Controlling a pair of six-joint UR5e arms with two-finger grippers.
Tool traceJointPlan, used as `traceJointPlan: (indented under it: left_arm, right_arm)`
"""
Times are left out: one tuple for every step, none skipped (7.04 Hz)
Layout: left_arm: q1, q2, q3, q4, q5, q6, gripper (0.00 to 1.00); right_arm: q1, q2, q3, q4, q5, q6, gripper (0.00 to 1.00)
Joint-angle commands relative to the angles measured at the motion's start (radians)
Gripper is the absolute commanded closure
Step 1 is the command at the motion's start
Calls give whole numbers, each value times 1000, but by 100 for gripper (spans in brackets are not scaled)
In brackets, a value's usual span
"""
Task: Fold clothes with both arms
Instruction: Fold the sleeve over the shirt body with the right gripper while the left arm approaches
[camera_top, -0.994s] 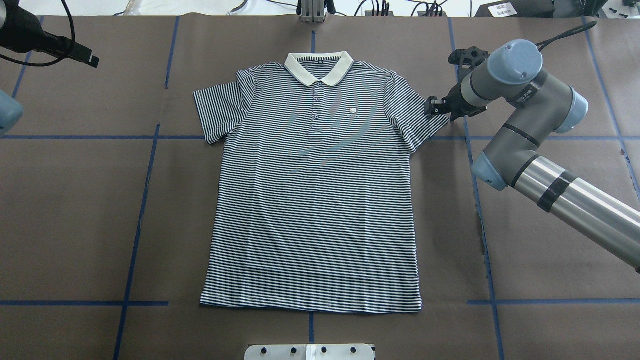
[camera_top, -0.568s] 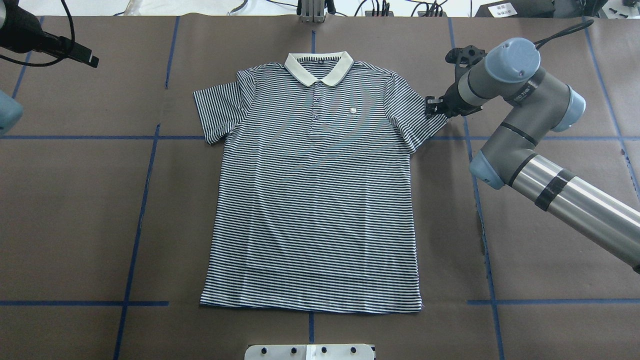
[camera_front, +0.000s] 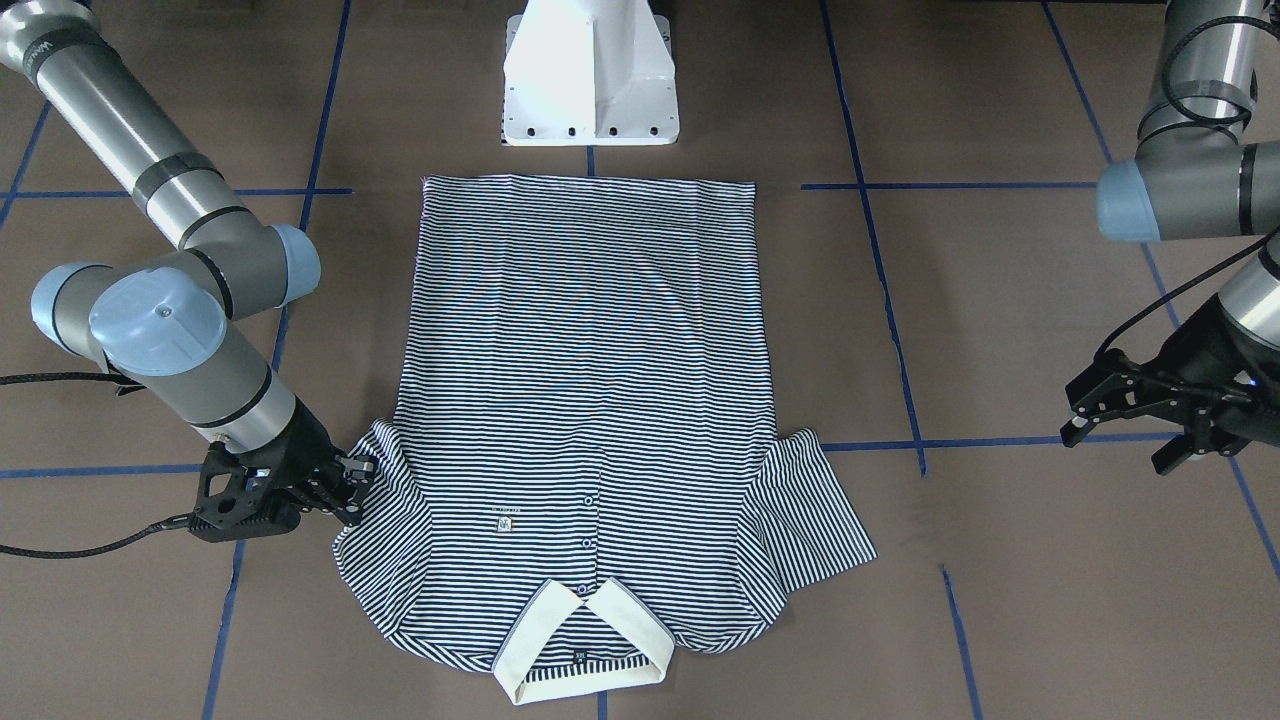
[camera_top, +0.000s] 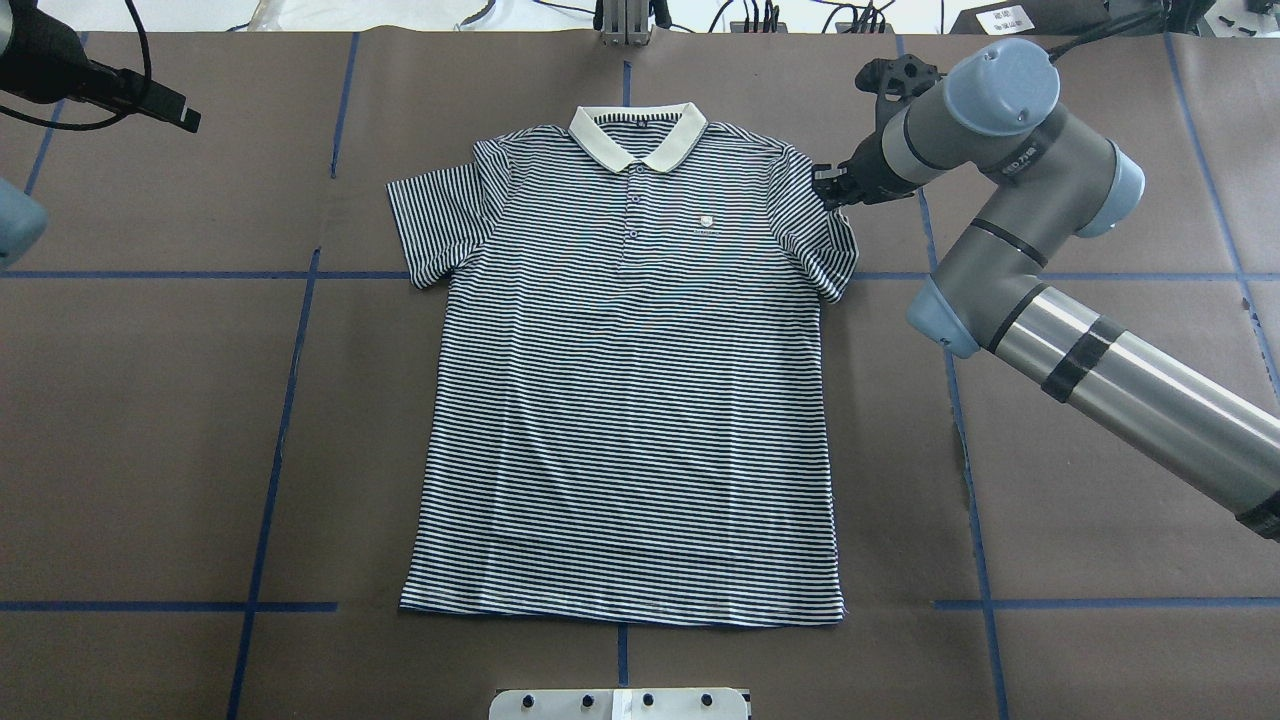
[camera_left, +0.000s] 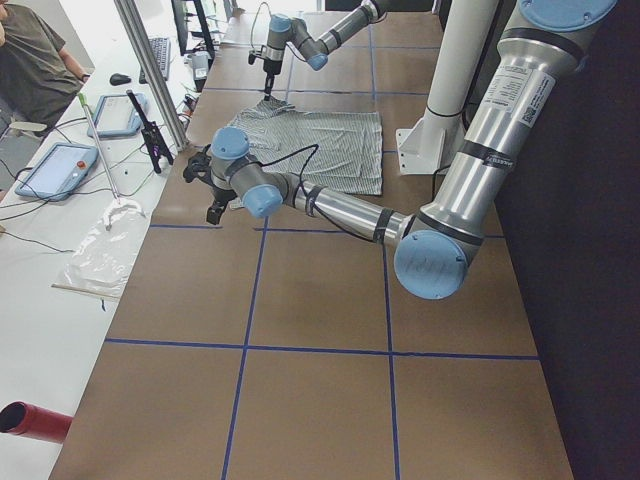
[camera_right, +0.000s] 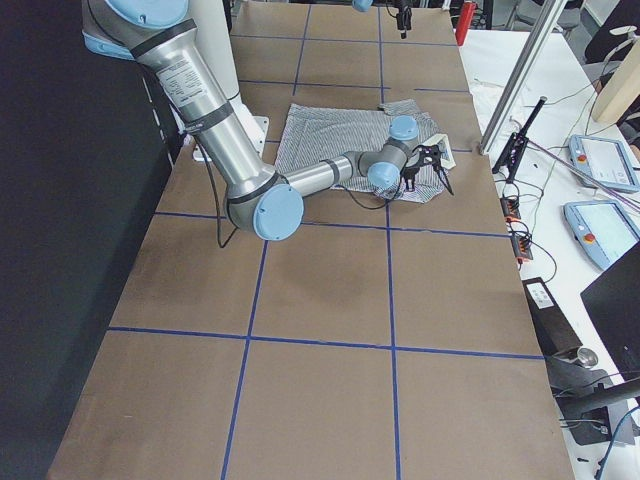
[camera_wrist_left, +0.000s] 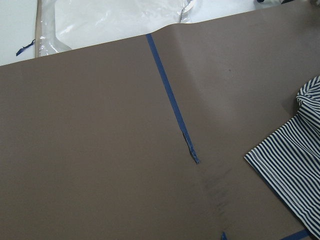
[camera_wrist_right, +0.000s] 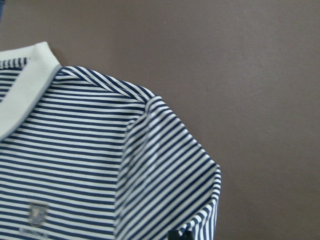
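Observation:
The navy-and-white striped polo shirt (camera_top: 630, 400) lies flat and face up on the brown table, its cream collar (camera_top: 637, 135) at the far side. My right gripper (camera_top: 828, 188) is shut on the hem of the shirt's right sleeve (camera_top: 835, 250), which is drawn in toward the shoulder. The front-facing view shows the right gripper (camera_front: 352, 478) at the bunched sleeve, and the right wrist view shows the sleeve (camera_wrist_right: 170, 170) with its corner lifted. My left gripper (camera_front: 1078, 415) is open and empty, well off the left sleeve (camera_front: 815, 510). The left wrist view shows only that sleeve's edge (camera_wrist_left: 295, 165).
The white pedestal base (camera_front: 590, 90) stands just on the near side of the shirt's hem. Blue tape lines (camera_top: 290, 400) cross the table. Tablets (camera_left: 60, 165) and a plastic sheet (camera_left: 105, 250) lie on a white bench beyond the table's far edge. A person (camera_left: 30, 60) stands there.
My right gripper moved left and toward the far side with the right sleeve's hem, and the sleeve now lies drawn in toward the shirt's body. The left arm has not moved.

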Motion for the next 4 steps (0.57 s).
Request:
traceJointPlan:
  left_arm:
    - [0,-1,-1,0,-2,-1,0]
    - [0,-1,-1,0,-2,-1,0]
    - [0,-2,-1,0,-2,-1,0]
    - [0,-5,-1,0,-2,-2,0]
  right_arm:
    - [-46,101,-14,-14,-18,99,100]
    - [-77,143,-37,-32,-78,101,100]
    - [-102,196,-91,-43,-137,101,100]
    - [-117,235,-142,-42,-187,101,100]
